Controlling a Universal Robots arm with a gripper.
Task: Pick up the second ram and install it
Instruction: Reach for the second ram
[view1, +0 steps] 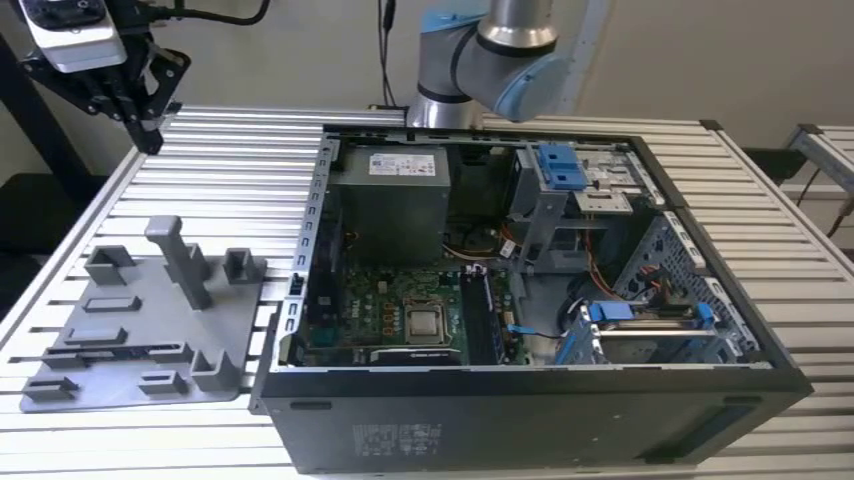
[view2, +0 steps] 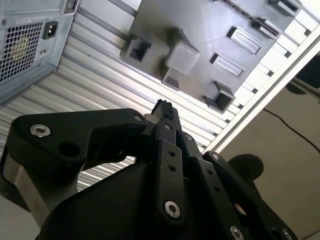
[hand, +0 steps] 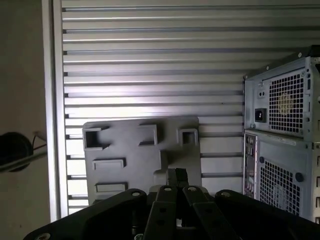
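Exterior view first: the end effector (view1: 144, 138) is hanging high over the slatted desk (view1: 254, 150), at about eleven o'clock from the grey tray (view1: 230, 318). Its fingers are drawn together and, as far as I can see, gripping nothing. The second ram (view1: 114, 351) is lying flat as a dark strip in a long slot of the tray, at seven o'clock from the tall peg (view1: 180, 255). The open computer case (view1: 534, 420) is sitting at three o'clock from the tray. Its memory slots (view1: 487, 318) are running just beside the processor (view1: 427, 322), and I cannot tell whether one is filled.

In the second wrist view, the end effector (view2: 164, 111) is pointing at the tray with its tips meeting. The peg is standing near the line of approach.

In the first wrist view, the end effector (hand: 176, 176) is showing the same closed tips over the tray, with the rear of the case off to one side.

Here is what is worrying me. Tips pressed together would be landing on top of the stick rather than around it. The peg is standing close enough to be clipped by a finger. A thin stick gripped crooked could be tilting in the fingers, then catching the case wall or jamming askew in its slot.
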